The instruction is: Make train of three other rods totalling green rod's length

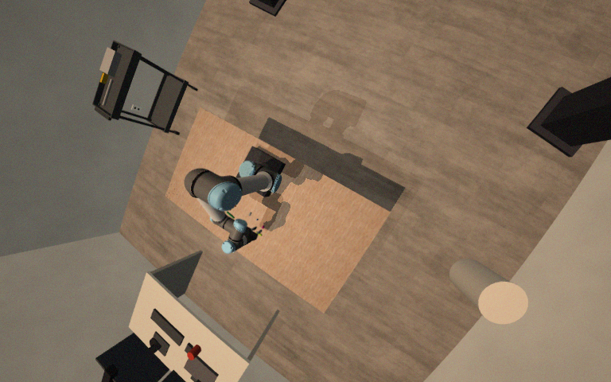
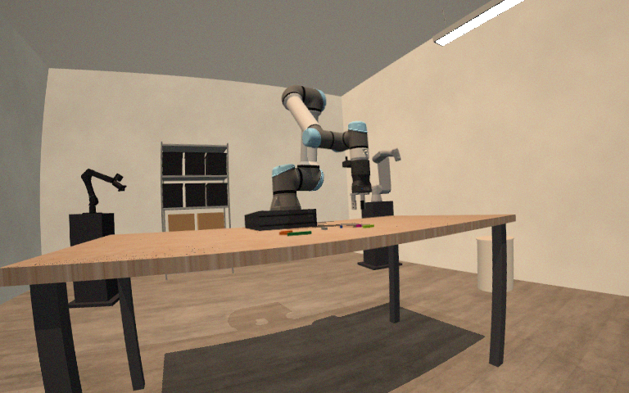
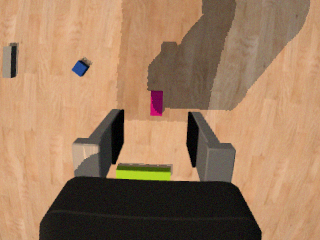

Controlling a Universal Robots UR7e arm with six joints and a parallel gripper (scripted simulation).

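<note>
Your claw (image 3: pixel 155 139) hangs partly open above the worktop (image 3: pixel 60 14), grasping nothing; the lime rod (image 3: pixel 143 172) lies crosswise beneath it, between the fingers, untouched

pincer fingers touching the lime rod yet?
Apart. The wrist view shows the lime rod lying between the pincer fingers, bare table visible either side of it.
</note>
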